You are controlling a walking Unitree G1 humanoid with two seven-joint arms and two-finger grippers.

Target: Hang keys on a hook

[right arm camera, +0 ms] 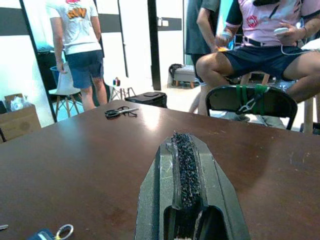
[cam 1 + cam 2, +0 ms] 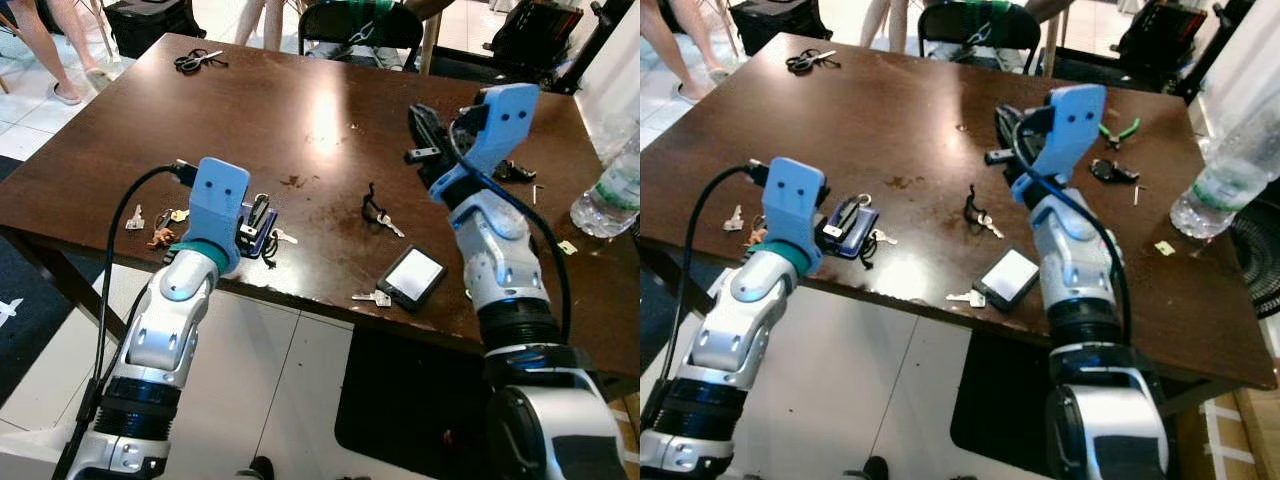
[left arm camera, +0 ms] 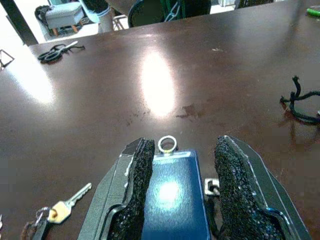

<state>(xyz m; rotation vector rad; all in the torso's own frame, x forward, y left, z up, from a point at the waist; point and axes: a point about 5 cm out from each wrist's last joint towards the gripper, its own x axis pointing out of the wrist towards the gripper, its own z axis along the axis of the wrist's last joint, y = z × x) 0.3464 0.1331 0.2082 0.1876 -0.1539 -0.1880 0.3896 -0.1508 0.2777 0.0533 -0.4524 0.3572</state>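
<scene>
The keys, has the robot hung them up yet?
Not yet; nothing looks done. The left gripper is just above the table with its open jaws over a blue key tag, not closed on it. The right gripper is raised, jaws together, holding nothing. Other keys lie loose on the table. Grabbing, carrying and hanging are left.

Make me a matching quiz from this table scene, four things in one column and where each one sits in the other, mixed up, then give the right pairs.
Things:
1. scissors
2. water bottle
3. blue key fob
4. black cord with keys

Places:
A. below the open fingers of the left gripper
B. far left corner of the table
C. middle of the table, between the two arms
D. right edge of the table

Pairs: 1-B, 2-D, 3-A, 4-C
</scene>
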